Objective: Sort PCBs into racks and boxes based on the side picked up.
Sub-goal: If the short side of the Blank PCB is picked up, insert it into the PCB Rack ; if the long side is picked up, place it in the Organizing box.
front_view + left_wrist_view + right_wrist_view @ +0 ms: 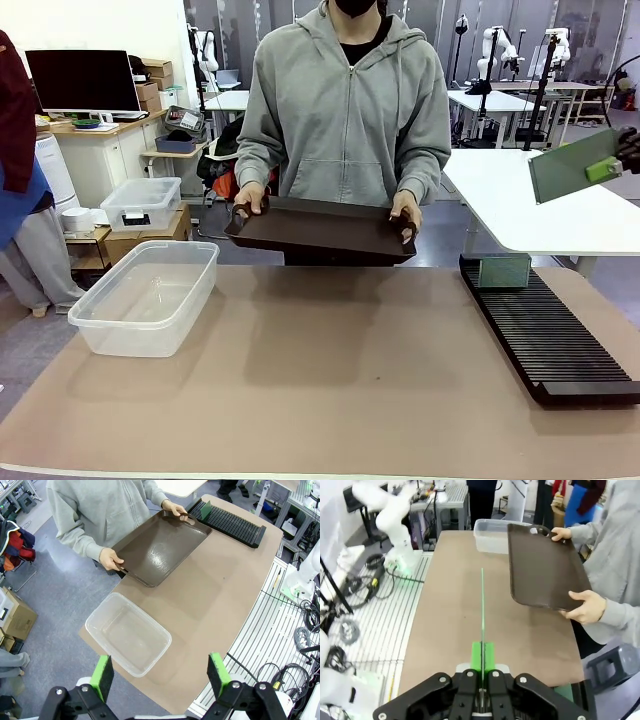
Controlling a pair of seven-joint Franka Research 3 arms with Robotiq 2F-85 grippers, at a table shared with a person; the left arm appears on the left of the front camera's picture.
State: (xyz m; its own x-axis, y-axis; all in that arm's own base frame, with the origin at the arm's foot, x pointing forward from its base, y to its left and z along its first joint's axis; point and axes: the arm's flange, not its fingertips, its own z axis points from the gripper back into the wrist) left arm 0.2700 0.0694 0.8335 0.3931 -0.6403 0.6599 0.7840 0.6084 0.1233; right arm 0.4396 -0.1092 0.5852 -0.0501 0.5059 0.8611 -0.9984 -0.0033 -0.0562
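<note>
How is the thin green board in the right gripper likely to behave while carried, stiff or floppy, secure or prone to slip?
The thin flat green PCB looks stiff: in the right wrist view its edge runs straight, without sag. It is probably light, being so thin. The right gripper is shut on one edge only, so the board could pivot or slip if bumped.

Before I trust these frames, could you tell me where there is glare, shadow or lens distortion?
Front view: even light, with a soft shadow on the table under the tray. Left wrist view: a bright sheen on the tray's inside, and wide-angle bending of the table edges around the tub. Right wrist view: the PCB appears edge-on as a thin line in the shut right gripper, and is sharp.
</note>
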